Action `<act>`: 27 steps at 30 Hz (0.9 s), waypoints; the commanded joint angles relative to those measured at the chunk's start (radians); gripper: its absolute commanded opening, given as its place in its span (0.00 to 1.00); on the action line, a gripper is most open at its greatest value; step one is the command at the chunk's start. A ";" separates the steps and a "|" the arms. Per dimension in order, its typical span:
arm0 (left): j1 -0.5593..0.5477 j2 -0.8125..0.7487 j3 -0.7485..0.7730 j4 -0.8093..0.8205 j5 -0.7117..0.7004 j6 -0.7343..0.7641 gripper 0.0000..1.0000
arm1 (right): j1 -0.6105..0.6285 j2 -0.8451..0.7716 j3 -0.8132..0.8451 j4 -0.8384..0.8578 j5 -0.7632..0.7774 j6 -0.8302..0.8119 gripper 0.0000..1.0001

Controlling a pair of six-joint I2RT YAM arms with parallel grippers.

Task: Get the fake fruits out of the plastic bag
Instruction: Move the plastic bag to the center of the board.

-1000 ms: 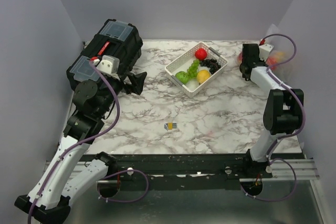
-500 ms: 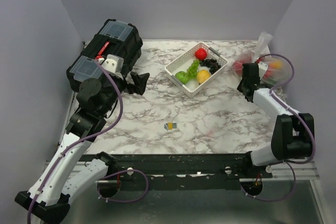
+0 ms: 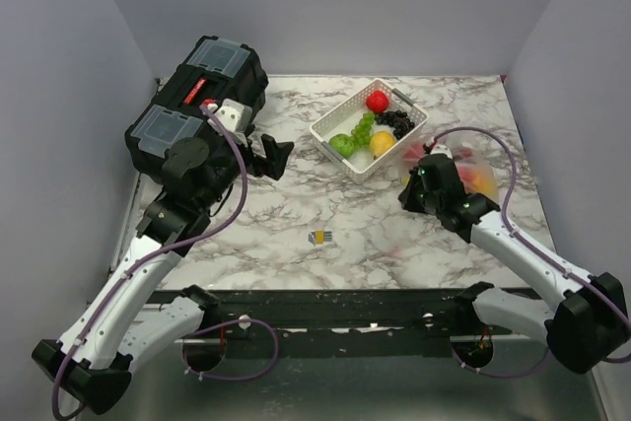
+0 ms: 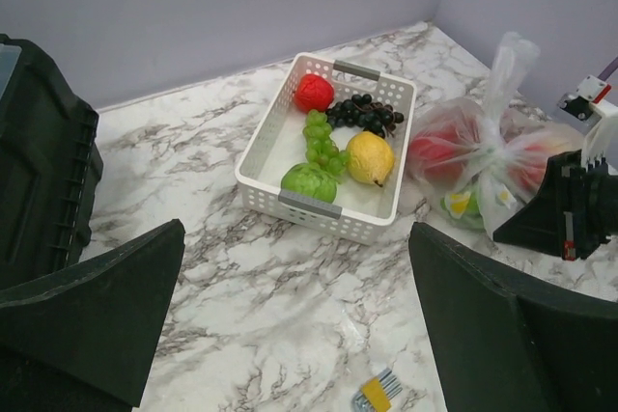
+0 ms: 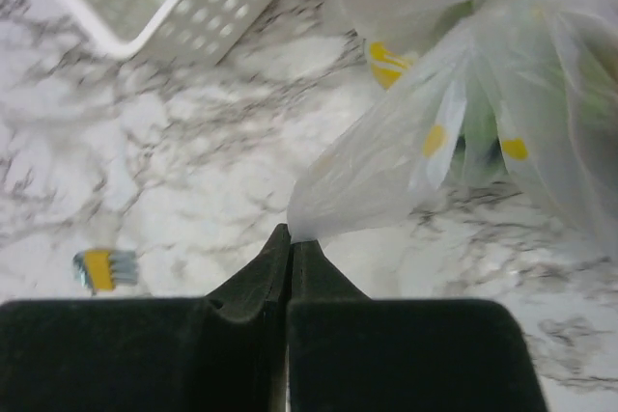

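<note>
At the far left of the marble table stood a black case with clear lid panels, shut. Just right of it the left gripper hung above the tabletop with its jaws spread as wide as they go and nothing between them. A small yellow-and-grey item lay alone on the marble nearer the front edge.

Right of centre at the back sat the white basket, slotted and rectangular, set at an angle. It held a red fruit in its far corner, dark grapes beside that, green grapes along the middle, a green fruit at the near end and a yellow fruit next to it.

Just beside the basket's right corner lay the plastic bag, clear and crinkled, its neck gathered and standing up. The fake fruits were inside it: red pieces showed through the film, with pale slices marked yellow and something green low down at the near side.

The right gripper sat at the bag's near edge with its jaws pressed fully together, pinching a drawn-out corner of the bag's film between its fingertips. The film stretched from that pinch up to the bulk of the bag.
</note>
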 commanded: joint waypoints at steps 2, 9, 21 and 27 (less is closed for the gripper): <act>-0.008 0.043 0.037 -0.019 0.058 -0.015 0.99 | 0.246 0.016 -0.034 0.003 -0.141 0.108 0.01; -0.010 0.086 0.068 -0.055 0.105 -0.024 0.99 | 0.538 0.166 0.005 0.183 -0.122 0.140 0.01; -0.010 0.099 0.080 -0.075 0.096 -0.040 0.99 | 0.644 0.193 0.105 0.247 -0.125 0.088 0.42; -0.010 0.132 0.089 -0.079 0.136 -0.055 0.99 | 0.645 0.033 0.154 0.148 0.014 0.072 0.61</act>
